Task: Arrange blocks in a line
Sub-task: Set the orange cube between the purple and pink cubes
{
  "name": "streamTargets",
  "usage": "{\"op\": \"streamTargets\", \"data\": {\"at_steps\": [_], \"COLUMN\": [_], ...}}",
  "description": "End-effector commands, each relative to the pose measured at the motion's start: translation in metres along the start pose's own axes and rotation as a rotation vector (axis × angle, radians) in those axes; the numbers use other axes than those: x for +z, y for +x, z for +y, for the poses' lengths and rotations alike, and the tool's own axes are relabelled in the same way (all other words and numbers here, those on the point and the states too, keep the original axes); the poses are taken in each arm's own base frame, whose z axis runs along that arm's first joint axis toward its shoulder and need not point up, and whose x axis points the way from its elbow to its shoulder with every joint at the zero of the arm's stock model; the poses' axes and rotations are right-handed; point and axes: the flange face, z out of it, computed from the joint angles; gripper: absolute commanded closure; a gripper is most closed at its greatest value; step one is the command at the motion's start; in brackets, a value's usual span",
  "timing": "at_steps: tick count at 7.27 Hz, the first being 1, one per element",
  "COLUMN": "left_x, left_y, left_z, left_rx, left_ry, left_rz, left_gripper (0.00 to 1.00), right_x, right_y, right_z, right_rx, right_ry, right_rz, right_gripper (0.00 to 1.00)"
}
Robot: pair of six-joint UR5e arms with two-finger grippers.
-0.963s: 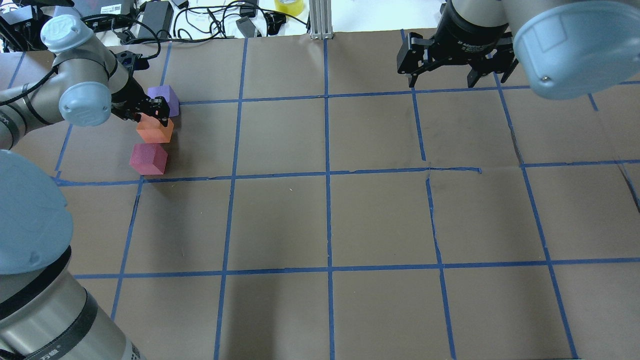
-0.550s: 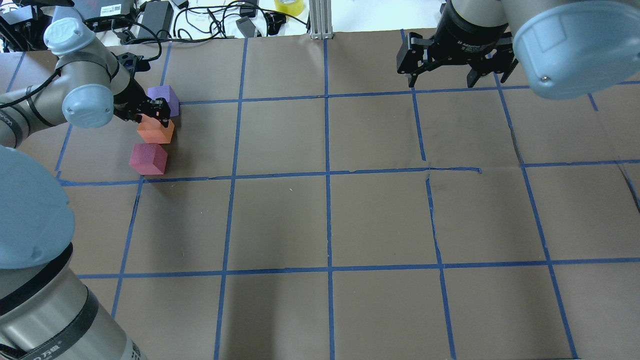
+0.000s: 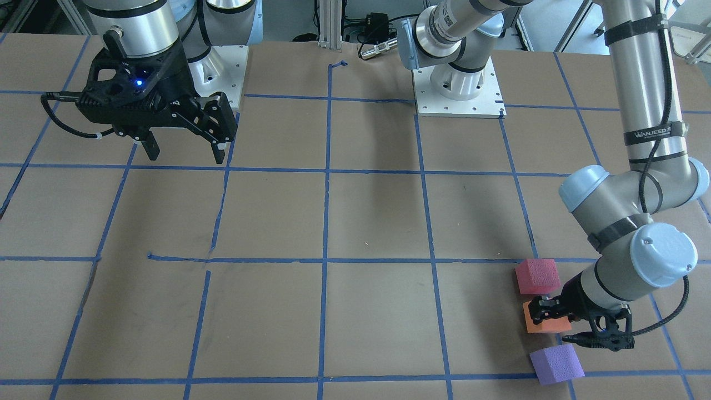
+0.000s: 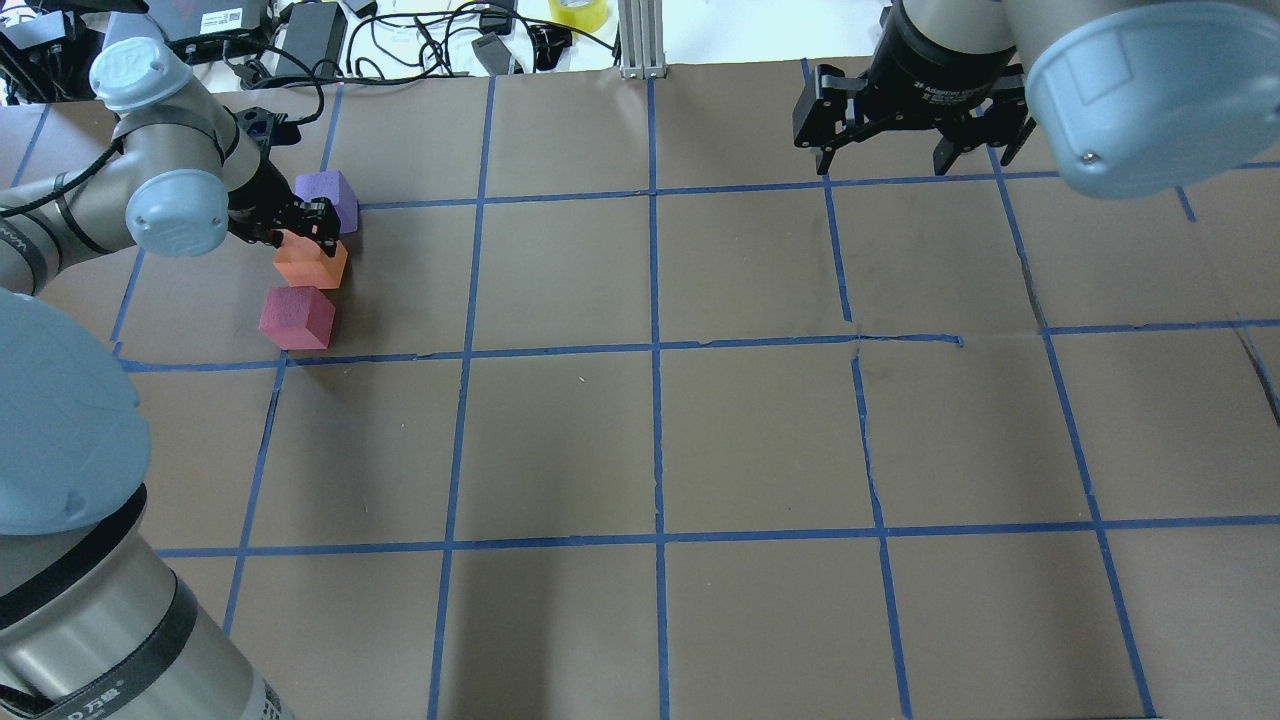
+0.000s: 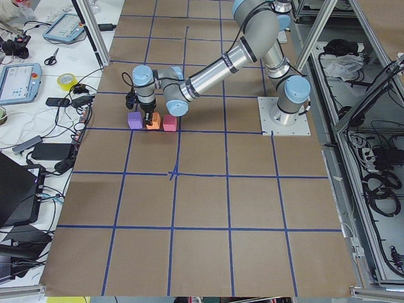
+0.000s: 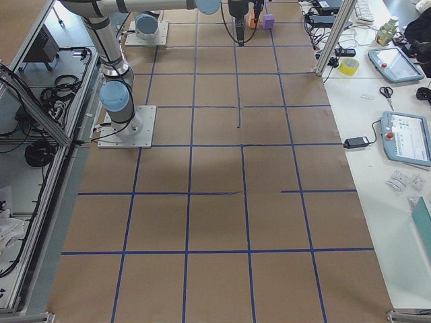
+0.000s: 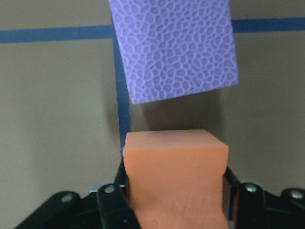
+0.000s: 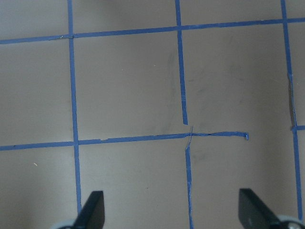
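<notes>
We see a brown surface (image 4: 560, 440) ruled into squares by blue tape (image 4: 655, 400). The purple block (image 7: 174, 47) carries a pale, cell-like mottling. The orange block (image 7: 176, 162) is plain and the pinkish-red block (image 4: 296, 317) faintly speckled. The left hand (image 4: 300, 232) and right hand (image 4: 885, 165) are black.

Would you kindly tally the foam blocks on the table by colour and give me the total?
orange block: 1
pinkish-red block: 1
purple block: 1
Total: 3
</notes>
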Motion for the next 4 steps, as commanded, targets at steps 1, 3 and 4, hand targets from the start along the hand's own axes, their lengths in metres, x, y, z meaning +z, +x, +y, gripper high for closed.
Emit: {"op": "streamTargets", "data": {"at_steps": [1,3,4], "left_x": [0.002,-0.006,-0.027], "left_y": [0.000,0.001,0.002], "left_z": [0.000,0.000,-0.001], "left_rx": [-0.016,-0.019,-0.018], "left_ry": [-0.003,0.009,0.030], "left_rz": [0.002,-0.002,-0.012], "left_gripper": [0.09,0.03,0.00], "right_x": [0.000,-0.001,-0.001], "right_y": [0.000,0.000,0.000], "right_z": [0.000,0.000,0.000], "right_rx": [0.000,0.000,0.000], "right_ry": [0.000,0.001,0.001], "right_rz": [-0.001,-0.001,-0.001], "right_gripper": [0.00,0.00,0.00]}}
